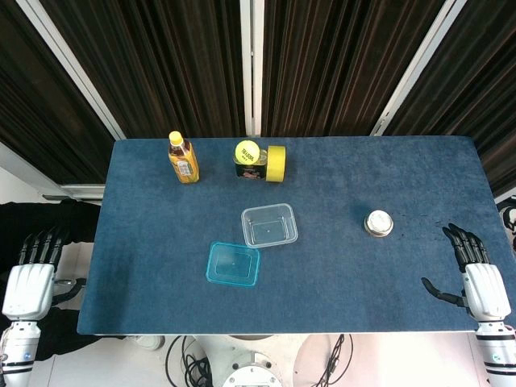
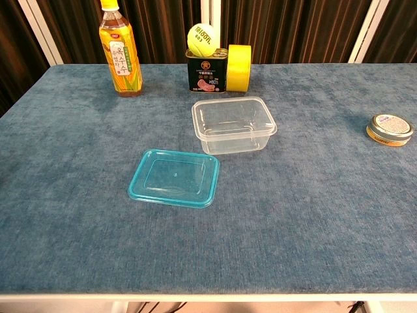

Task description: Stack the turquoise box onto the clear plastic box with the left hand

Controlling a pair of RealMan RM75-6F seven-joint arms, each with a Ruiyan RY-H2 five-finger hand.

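Observation:
The turquoise lid (image 1: 234,264) (image 2: 174,177) lies flat on the blue table, just in front and left of the clear plastic box (image 1: 269,225) (image 2: 233,124), their corners nearly touching. My left hand (image 1: 31,274) hangs off the table's left edge, fingers straight and apart, holding nothing, far from the lid and the box. At the table's near right corner my right hand (image 1: 476,274) is open too, with its thumb out to the side. Neither hand shows in the chest view.
At the back stand a yellow tea bottle (image 1: 184,158) (image 2: 120,52), a dark tin (image 1: 251,169) (image 2: 207,72) with a tennis ball (image 1: 247,151) (image 2: 201,36) on top, and a yellow tape roll (image 1: 276,164) (image 2: 239,68). A small round tin (image 1: 378,222) (image 2: 389,129) sits at right.

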